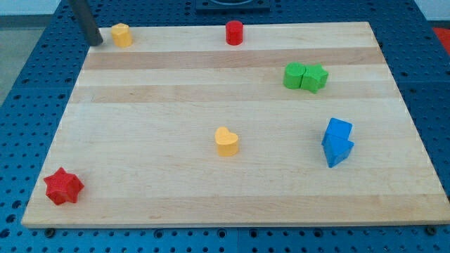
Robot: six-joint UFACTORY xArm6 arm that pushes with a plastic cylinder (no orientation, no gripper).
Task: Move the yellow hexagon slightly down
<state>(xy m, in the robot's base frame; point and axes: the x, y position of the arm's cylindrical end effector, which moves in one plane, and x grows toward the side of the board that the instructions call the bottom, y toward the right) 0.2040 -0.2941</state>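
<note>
The yellow hexagon [122, 34] sits at the top left edge of the wooden board [176, 91]. My tip [94, 41] is just to the left of it, a small gap apart, at the board's top left corner. The dark rod rises from there to the view's top.
A red cylinder [234, 32] stands at the top middle. A green cylinder [294, 75] and a green star [315, 77] touch at the upper right. Two blue blocks [337, 141] sit together at the right. A yellow heart [226, 141] is in the middle. A red star [63, 186] is at the bottom left.
</note>
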